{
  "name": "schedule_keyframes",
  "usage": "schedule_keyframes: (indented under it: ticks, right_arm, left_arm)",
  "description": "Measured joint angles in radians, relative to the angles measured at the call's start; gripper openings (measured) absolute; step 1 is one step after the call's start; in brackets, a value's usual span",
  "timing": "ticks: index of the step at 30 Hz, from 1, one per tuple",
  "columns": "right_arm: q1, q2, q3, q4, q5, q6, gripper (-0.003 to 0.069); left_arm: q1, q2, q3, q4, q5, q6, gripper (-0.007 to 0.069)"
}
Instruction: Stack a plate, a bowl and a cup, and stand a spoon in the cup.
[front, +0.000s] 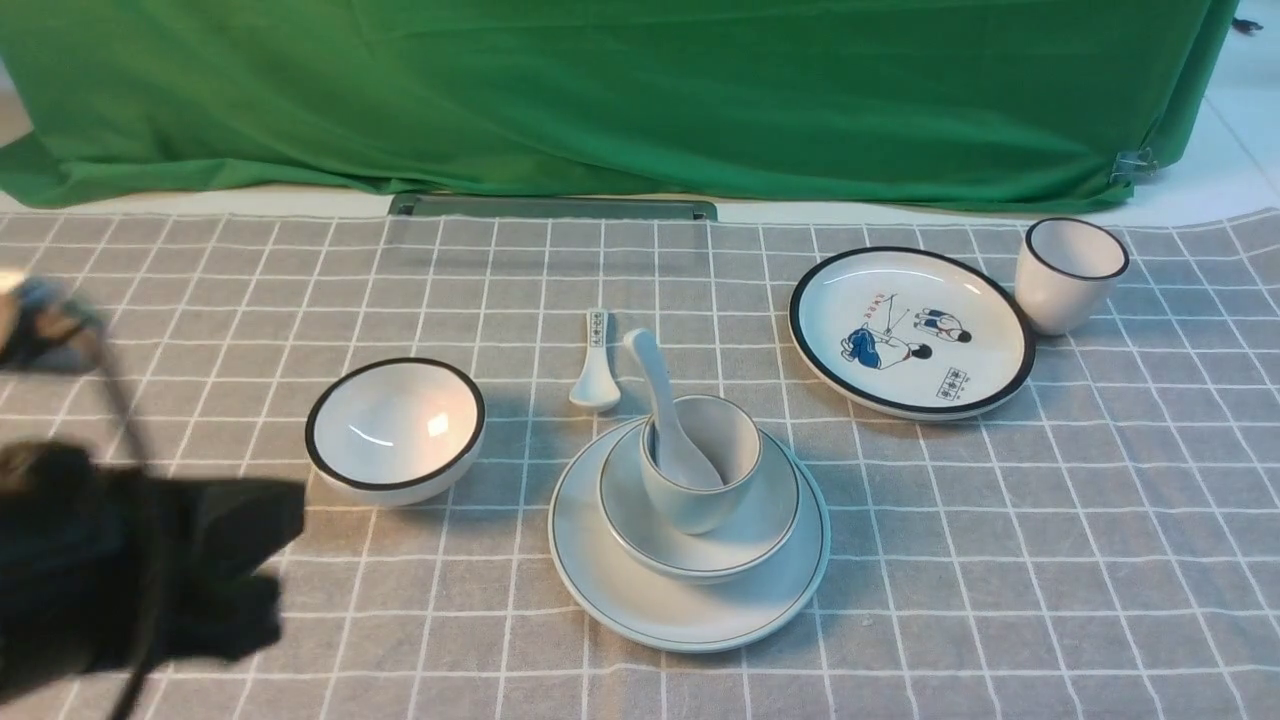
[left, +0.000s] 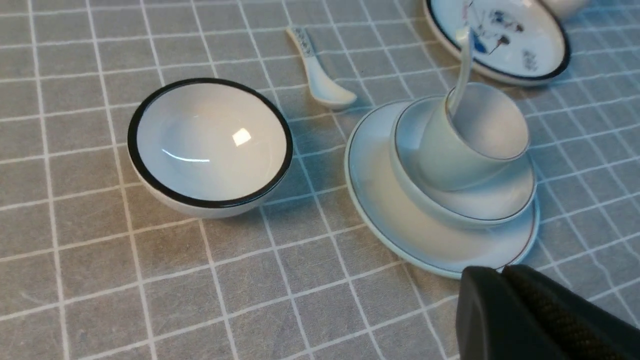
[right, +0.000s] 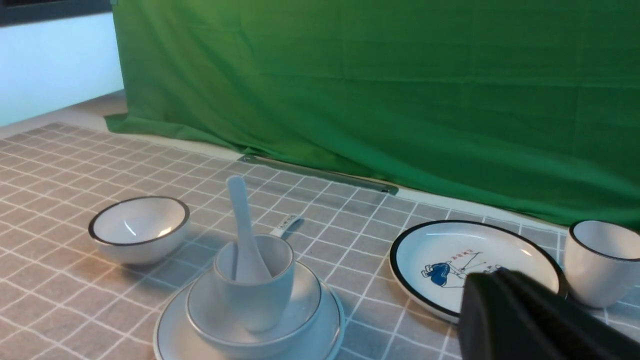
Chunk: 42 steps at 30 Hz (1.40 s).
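The spoon (front: 660, 400) stands in the cup (front: 700, 500). Its scoop is down inside and partly hidden by the near wall. Its long axis is tilted, with the handle rising over the rim and leaning away from the robot and a little to its left. From the left wrist only a blurred strip of handle shows.

The cup sits in the bowl (front: 760, 520) and hides the bowl's floor. The bowl sits on the plate (front: 620, 590), which lies on the checked cloth (front: 1000, 560).

Just behind the plate lies a small spoon (front: 595, 370), handle pointing away. From the right wrist the cup mostly hides it. Left of the plate, apart from it, is a deep bowl (front: 395, 430). Behind and right of the plate lies a picture plate (front: 910, 330), with another cup (front: 1068, 272) close beside its far right edge.

The left gripper (left: 501, 272) hangs near the deep bowl's near left side. It is a dark blur from the front. Its fingers meet at the tips and hold nothing. The right gripper (right: 497, 275) is cut off by the frame edge and looks likewise closed and empty.
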Motion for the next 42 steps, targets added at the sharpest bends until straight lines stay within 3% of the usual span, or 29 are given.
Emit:
schedule_keyframes:
  ticks: [9,23,29,32,34,40,42]
  right_arm:
    - [0.0,0.0,0.0,0.0,-0.002,0.0,0.0034]
    - [0.0,0.0,0.0,0.0,-0.002,0.0,0.0067]
    - [0.0,0.0,0.0,0.0,-0.002,0.0,0.0078]
    - [0.0,0.0,0.0,0.0,-0.002,0.0,0.0086]
    - [0.0,0.0,0.0,0.0,-0.002,0.0,0.0088]
    - [0.0,0.0,0.0,0.0,-0.002,0.0,0.0105]
    - [0.0,0.0,0.0,0.0,-0.002,0.0,0.0107]
  left_arm:
    - [0.0,-0.3,0.233,-0.002,-0.237,0.0,0.001]
    - [0.0,-0.325,0.276,0.025,-0.262,0.017,0.0013]
    - [0.028,-0.346,0.296,-0.027,-0.338,0.173,0.0013]
    - [0.15,-0.409,0.348,-0.201,-0.408,0.411,0.0013]
    - [0.256,-0.47,0.398,-0.247,-0.442,0.481,0.0013]
    - [0.487,-0.6,0.526,-0.271,-0.461,0.521,0.0013]
    - [0.503,-0.604,0.548,-0.272,-0.451,0.525,0.0013]
